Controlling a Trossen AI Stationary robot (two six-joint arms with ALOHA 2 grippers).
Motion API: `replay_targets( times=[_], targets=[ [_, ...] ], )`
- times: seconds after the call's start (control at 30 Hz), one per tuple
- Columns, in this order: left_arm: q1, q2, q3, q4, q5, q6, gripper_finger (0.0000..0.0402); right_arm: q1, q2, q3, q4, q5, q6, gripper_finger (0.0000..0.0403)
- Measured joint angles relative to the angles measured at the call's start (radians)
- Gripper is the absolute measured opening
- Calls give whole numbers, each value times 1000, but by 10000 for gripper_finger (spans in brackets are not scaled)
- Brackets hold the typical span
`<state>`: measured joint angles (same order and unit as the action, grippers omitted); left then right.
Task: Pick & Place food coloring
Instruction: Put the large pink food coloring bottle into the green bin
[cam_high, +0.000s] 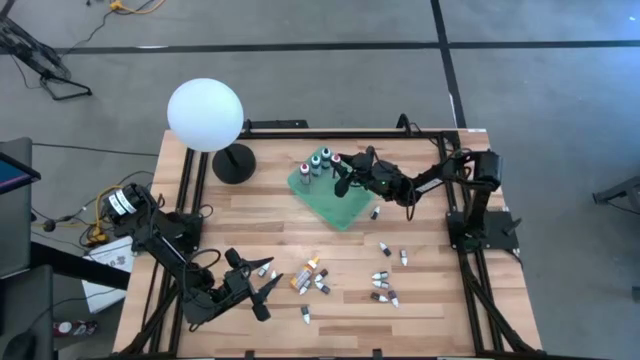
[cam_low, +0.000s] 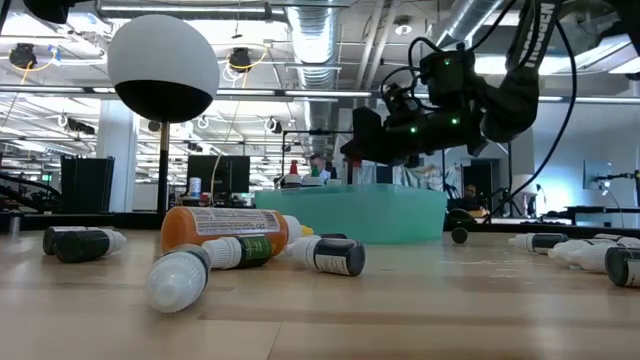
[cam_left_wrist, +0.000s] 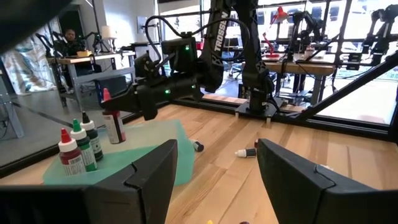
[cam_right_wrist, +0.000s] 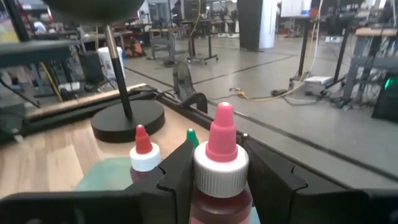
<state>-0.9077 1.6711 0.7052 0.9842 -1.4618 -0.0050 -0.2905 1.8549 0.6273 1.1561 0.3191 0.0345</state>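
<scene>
My right gripper is clamped on a pink-capped bottle, held upright with its tip up, long axis vertical. The right wrist view shows that grip plainly; from above I see the gripper over the green tray near table centre, the bottle's cap visible beside its fingers. The left wrist view shows three more bottles standing upright on the tray. Loose bottles lie on their sides at about 5 to 6 o'clock of the tray; their headings look mixed, hard to read. My left gripper waits, fingers spread, at the table's 7 o'clock.
</scene>
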Motion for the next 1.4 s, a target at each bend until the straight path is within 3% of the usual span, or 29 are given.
replay_targets(
  times=[1.4],
  targets=[
    [0, 0, 0, 1, 0, -11, 216, -35, -2, 29, -88, 46, 30, 124]
  ],
)
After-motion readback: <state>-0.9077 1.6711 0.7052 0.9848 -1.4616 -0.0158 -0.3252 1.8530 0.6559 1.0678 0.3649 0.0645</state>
